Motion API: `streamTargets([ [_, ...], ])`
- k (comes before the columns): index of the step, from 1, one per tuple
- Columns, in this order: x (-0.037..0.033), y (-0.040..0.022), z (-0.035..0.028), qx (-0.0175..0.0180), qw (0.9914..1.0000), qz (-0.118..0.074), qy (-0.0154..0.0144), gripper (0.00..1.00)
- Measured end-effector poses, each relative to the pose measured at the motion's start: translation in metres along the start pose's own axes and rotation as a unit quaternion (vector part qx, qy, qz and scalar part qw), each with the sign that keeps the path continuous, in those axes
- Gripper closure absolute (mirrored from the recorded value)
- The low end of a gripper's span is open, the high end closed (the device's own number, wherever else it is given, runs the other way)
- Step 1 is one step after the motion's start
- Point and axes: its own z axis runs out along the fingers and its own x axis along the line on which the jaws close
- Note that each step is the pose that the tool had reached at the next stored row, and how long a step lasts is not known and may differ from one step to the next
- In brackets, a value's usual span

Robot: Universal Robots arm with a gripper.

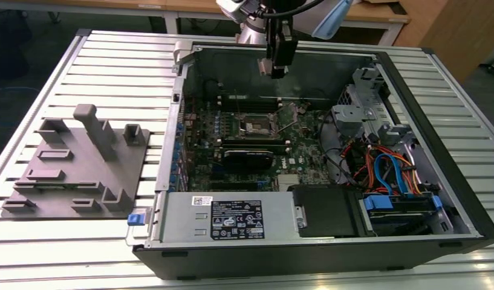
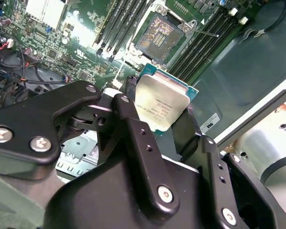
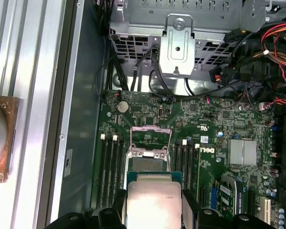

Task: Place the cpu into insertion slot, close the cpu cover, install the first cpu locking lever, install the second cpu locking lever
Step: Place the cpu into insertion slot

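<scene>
**Exterior view.** 1 slatted silver aluminium desk (image 1: 109, 60). On it lies 1 open black steel computer case (image 1: 440, 199), on its side, with the green motherboard (image 1: 230, 163) exposed. 1 grey moulded fixture plate (image 1: 69, 175) sits on the desk at the exterior view's left, apart from the case. Wooden furniture (image 1: 448, 24) and dark floor (image 1: 37, 18) lie beyond. 1 black 2-finger claw (image 1: 277, 69) hangs over the case, well above the small square silver-rimmed insertion slot (image 1: 257, 125).

**Second wrist view.** The claw is clamped on 1 flat square cpu with a dull silver-grey top (image 2: 162, 102), 1 finger on each of 2 opposite edges. The cpu is in the air, apart from the slot, whose dark centre is bare.

**First wrist view.** 1 thin silvery windowed cpu cover (image 3: 151, 138) is swung open off the slot. The held cpu overlaps the slot's near edge in this view.
</scene>
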Motion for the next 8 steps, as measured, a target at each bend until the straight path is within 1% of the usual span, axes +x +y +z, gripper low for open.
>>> streamTargets([
  [2,0.0000,0.0000,0.0003,0.0000,1.00000,0.000,0.0000,0.46],
  [4,-0.0001,-0.0004,0.0049,0.0000,1.00000,0.000,0.0000,0.46],
  [8,-0.0001,-0.0005,0.0056,0.0000,1.00000,0.000,0.0000,0.46],
])
